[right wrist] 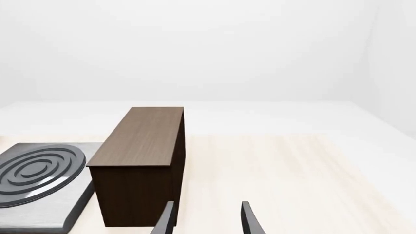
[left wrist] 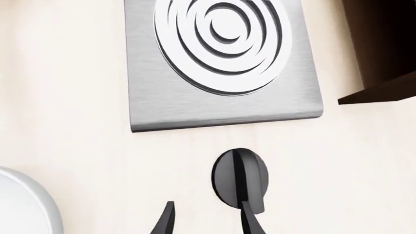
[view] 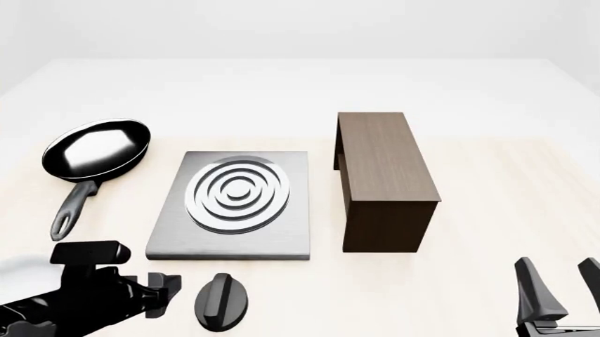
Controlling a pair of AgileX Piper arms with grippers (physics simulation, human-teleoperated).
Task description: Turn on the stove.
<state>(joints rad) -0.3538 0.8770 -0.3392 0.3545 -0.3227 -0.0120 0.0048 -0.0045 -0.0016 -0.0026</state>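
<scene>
The stove (view: pixel 281 235) is a flat brushed-grey plate with a silver ring burner (view: pixel 237 193), left of the table's middle. Its black round knob (view: pixel 223 302) lies apart from it, just in front of the plate's near edge. My left gripper (view: pixel 168 293) hovers close to the knob's left side. In the left wrist view the gripper (left wrist: pixel 206 218) is open. One fingertip (left wrist: pixel 248 214) overlaps the knob (left wrist: pixel 235 178), and the other stands clear of it. The plate (left wrist: pixel 162 87) lies beyond the knob. My right gripper (view: pixel 561 284) stands open and holds nothing at the near right.
A black frying pan (view: pixel 98 147) with a long handle lies left of the stove. A dark brown wooden cabinet (view: pixel 380 175) stands right of it, ahead of my right gripper (right wrist: pixel 206 218). Part of a white rounded object (left wrist: pixel 19 204) shows at the near left edge.
</scene>
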